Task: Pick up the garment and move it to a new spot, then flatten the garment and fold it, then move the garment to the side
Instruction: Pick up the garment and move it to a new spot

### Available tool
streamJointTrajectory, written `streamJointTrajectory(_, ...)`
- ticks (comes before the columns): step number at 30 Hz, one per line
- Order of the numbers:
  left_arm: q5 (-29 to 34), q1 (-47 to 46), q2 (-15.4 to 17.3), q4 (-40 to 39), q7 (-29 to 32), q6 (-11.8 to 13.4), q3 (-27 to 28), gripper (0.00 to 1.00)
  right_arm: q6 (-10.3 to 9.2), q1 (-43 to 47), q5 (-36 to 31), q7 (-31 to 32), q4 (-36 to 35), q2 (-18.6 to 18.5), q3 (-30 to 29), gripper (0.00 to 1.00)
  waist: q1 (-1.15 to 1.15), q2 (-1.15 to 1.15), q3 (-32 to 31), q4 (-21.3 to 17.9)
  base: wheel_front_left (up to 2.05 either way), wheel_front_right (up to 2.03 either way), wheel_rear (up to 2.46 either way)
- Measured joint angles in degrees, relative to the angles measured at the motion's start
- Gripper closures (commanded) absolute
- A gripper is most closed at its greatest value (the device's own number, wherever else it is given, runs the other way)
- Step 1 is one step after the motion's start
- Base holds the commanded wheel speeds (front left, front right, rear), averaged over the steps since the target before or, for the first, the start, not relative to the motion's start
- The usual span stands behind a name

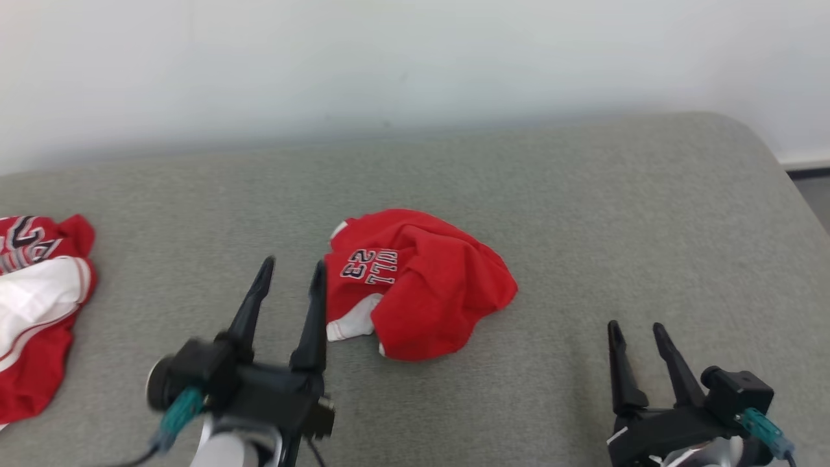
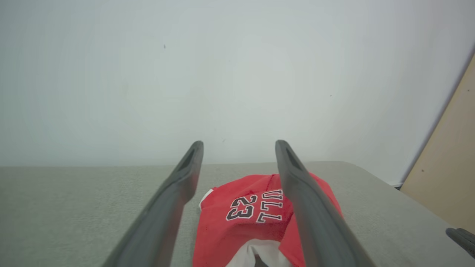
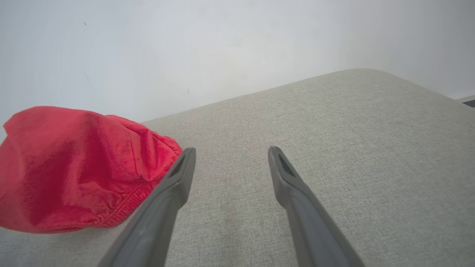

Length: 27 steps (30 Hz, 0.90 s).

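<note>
A crumpled red garment (image 1: 421, 282) with white trim and the number 23 lies in a heap at the middle of the grey cushioned surface (image 1: 583, 227). My left gripper (image 1: 292, 269) stands open just left of the heap, fingers apart and holding nothing. In the left wrist view the garment (image 2: 248, 211) lies below and between the fingers of that gripper (image 2: 239, 146). My right gripper (image 1: 635, 327) is open at the lower right, well clear of the cloth. The right wrist view has the garment (image 3: 78, 167) to the left of the open right gripper (image 3: 230, 150).
A second red and white garment (image 1: 39, 305) lies at the left edge of the surface. A pale wall (image 1: 415, 65) runs behind. The surface's rounded right edge (image 1: 788, 188) drops to the floor. A tan panel (image 2: 445, 174) stands at the far right in the left wrist view.
</note>
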Motion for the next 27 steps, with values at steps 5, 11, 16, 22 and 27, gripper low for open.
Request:
streamJointTrajectory(5,5.08,9.68,-0.03,-5.55,0.00,-0.62,4.55,0.00,0.00,1.91,-0.58,-0.97,-0.15,-0.02,-2.09,0.00,0.00,0.00,-1.58,3.14,0.00,0.00,0.00)
streamJointTrajectory(11,8.47,15.60,-0.14,-8.50,0.00,-0.54,10.18,0.00,0.00,4.05,-1.03,-2.03,-0.29,0.03,-2.19,0.00,-0.01,0.00,-3.66,5.57,0.00,0.00,0.00)
streamJointTrajectory(16,11.26,19.35,0.18,-10.09,-0.01,-1.18,13.12,0.00,0.00,4.97,-1.76,-2.81,-0.35,-0.01,-0.97,0.00,-0.01,0.00,-5.05,6.80,0.00,0.00,0.00)
streamJointTrajectory(22,11.93,21.66,0.11,-9.48,-0.01,-1.86,15.40,0.00,0.00,6.03,-2.40,-3.23,-1.00,0.00,0.36,0.00,-0.01,0.00,-5.70,7.20,0.00,0.00,0.00)
streamJointTrajectory(27,12.06,21.84,-0.07,-9.00,-0.01,-2.32,15.72,0.00,0.00,7.26,-2.42,-3.28,-1.52,0.00,0.48,0.00,-0.01,0.00,-5.64,7.22,0.00,0.00,0.00)
